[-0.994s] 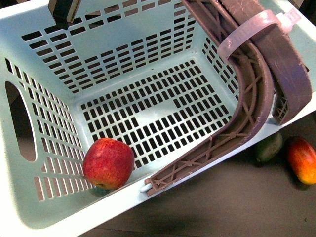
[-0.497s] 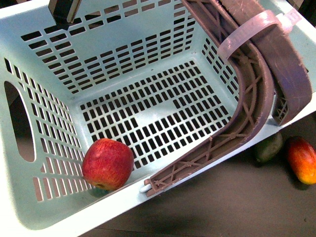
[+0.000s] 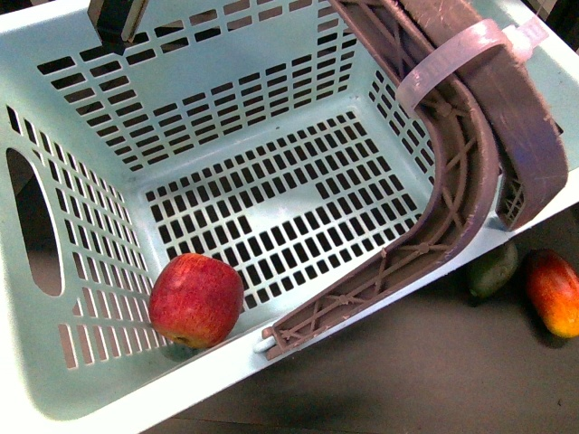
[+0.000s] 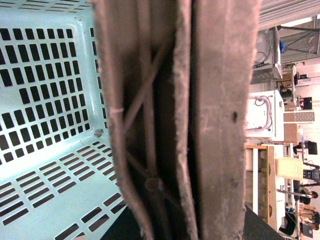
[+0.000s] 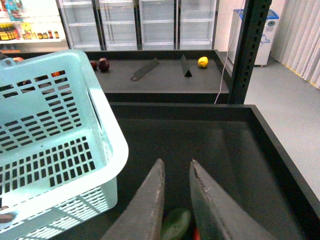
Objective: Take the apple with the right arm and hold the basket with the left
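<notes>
The red apple (image 3: 196, 300) lies inside the light-turquoise basket (image 3: 271, 208), in its near left corner against the slotted wall. The basket is tilted. Its brown swing handles (image 3: 479, 136), bound by a pale zip tie (image 3: 452, 54), arc over its right side. In the left wrist view the handles (image 4: 200, 120) fill the middle and my left gripper is shut on them; its fingers are hidden. My right gripper (image 5: 176, 162) is open and empty over the dark tray, beside the basket's outer wall (image 5: 55, 145).
A dark green avocado (image 3: 493, 268) and a red-and-yellow mango-like fruit (image 3: 554, 292) lie on the dark surface right of the basket. The avocado (image 5: 175, 224) shows under my right fingers. A black post (image 5: 247, 50) stands beyond the tray's raised edge.
The basket and the apple in it have shifted slightly to the left and up. The fruits outside have not moved.
</notes>
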Tool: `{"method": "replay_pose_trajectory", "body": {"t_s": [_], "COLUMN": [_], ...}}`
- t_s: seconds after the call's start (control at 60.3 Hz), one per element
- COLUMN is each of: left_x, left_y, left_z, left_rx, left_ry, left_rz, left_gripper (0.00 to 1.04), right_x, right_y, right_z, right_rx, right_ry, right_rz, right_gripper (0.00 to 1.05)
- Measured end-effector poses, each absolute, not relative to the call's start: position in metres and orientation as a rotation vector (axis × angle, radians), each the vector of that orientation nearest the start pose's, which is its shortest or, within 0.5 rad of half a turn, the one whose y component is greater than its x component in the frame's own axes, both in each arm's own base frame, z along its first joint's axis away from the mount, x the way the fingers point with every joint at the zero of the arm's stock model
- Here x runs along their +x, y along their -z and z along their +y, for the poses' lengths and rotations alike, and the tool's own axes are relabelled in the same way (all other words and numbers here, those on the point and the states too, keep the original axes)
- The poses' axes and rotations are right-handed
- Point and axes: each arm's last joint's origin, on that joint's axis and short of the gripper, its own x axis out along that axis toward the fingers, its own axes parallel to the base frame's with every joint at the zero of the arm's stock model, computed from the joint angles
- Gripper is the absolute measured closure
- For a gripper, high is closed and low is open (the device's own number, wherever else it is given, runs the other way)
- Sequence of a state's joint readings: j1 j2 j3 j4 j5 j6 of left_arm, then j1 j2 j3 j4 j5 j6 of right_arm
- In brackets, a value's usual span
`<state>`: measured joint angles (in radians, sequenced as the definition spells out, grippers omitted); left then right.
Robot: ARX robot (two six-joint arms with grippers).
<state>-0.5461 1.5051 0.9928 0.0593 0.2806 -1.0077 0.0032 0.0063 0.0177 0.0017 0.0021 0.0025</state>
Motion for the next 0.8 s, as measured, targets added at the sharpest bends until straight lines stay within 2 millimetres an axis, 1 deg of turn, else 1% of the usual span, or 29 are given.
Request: {"method": "replay_pose_trajectory", "body": {"t_s": [0.033,0.398,0.431,0.497,0.63,0.729,0.796], "left_x": [0.2792,0.2792,0.2792,0.2792,0.2794,0.2821,0.2864], "left_y": [-0.2573,-0.2572,-0.2573,-0.2573,-0.258,-0.2593,-0.2596], "left_z": [-0.179,-0.1791,-0.179,-0.1791,-0.1796,-0.1782,-0.1715], "left_rx": [-0.871,-0.871,-0.871,-0.872,-0.876,-0.944,-0.973], "left_ry": [0.505,0.504,0.505,0.505,0.491,0.343,0.271], "left_rz": [0.825,0.825,0.825,0.826,0.806,0.723,0.684], "left_gripper": [0.89,0.89,0.89,0.89,0.89,0.89,0.89], "right_x": [0.097,0.097,0.097,0.097,0.097,0.097,0.0969], "right_y": [-0.1692,-0.1692,-0.1692,-0.1692,-0.1692,-0.1692,-0.1693], "right_z": [0.0003,0.0003,0.0002,0.0003,0.0002,0.0003,0.0003], "right_rx": [0.003,0.003,0.003,0.003,0.003,0.003,0.003], "right_ry": [-0.001,-0.001,-0.001,-0.001,-0.001,-0.002,-0.002], "right_rz": [-0.013,-0.013,-0.013,-0.013,-0.013,-0.013,-0.014], "right_gripper": [0.65,0.09,0.07,0.09,0.09,0.09,0.09]}}
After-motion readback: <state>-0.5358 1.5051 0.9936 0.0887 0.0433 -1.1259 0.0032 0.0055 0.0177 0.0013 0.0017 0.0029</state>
